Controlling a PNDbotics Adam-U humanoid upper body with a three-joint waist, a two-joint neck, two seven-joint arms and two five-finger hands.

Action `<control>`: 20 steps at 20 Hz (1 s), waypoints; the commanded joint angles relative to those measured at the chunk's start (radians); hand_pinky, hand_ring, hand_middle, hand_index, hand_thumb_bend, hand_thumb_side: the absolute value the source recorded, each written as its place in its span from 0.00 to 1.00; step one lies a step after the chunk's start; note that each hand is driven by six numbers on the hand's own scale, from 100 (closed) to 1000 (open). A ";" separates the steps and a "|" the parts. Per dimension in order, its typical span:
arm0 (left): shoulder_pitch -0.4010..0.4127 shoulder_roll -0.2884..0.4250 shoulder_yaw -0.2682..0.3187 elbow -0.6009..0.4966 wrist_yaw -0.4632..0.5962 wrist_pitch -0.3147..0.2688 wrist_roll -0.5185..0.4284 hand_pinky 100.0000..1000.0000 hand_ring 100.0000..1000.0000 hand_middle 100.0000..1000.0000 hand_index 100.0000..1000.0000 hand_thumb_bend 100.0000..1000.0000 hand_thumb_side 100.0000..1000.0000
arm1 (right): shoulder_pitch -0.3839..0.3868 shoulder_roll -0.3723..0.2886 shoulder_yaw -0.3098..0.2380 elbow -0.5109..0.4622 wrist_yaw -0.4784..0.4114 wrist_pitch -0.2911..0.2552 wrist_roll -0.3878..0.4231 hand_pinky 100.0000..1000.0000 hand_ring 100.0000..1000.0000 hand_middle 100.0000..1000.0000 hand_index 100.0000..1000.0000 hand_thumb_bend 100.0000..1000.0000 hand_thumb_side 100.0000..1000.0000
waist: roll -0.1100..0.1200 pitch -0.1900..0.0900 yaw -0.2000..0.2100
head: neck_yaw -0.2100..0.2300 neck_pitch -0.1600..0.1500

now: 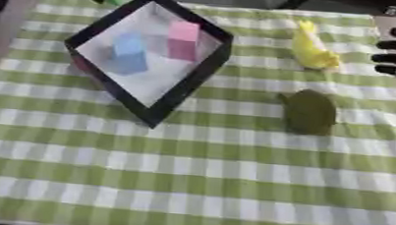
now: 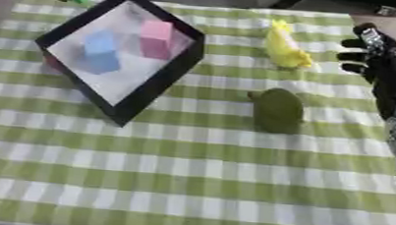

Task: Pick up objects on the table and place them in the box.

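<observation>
My right hand [image 2: 379, 59] hangs with fingers spread, holding nothing, at the bench's [image 2: 189, 183] three o'clock edge, so I should close on the yellow toy [image 2: 284, 50] just beside it at nine o'clock, then carry it to the black-rimmed box [image 1: 154, 114].

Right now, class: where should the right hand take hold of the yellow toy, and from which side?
A judgement: grip the yellow toy round its wider lower body, not the narrow top that points away. Come from the right, where the right hand already hangs beside it, fingers toward it. That side is free; the dark green object lies nearer, the box left.
</observation>
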 commanded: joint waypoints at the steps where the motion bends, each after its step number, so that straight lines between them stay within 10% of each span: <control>1: -0.030 -0.020 -0.003 0.027 0.005 -0.006 0.004 0.66 0.58 0.49 0.58 0.52 0.00 | -0.022 -0.012 -0.005 -0.009 -0.002 -0.001 0.003 0.77 0.71 0.70 0.86 0.00 0.77 | -0.002 -0.021 -0.004 | -0.001 -0.003; 13: 0.012 -0.089 0.033 0.178 -0.062 -0.002 0.053 0.66 0.58 0.50 0.59 0.52 0.00 | -0.034 -0.001 -0.002 -0.013 -0.002 0.002 0.005 0.77 0.71 0.70 0.86 0.00 0.78 | -0.001 -0.016 -0.022 | 0.005 -0.003; 20: 0.024 -0.103 0.045 0.214 -0.059 -0.011 0.057 0.74 0.71 0.68 0.75 0.65 0.00 | -0.033 0.002 -0.002 -0.012 -0.002 0.002 0.005 0.77 0.71 0.70 0.86 0.00 0.78 | -0.003 -0.016 -0.023 | 0.009 -0.003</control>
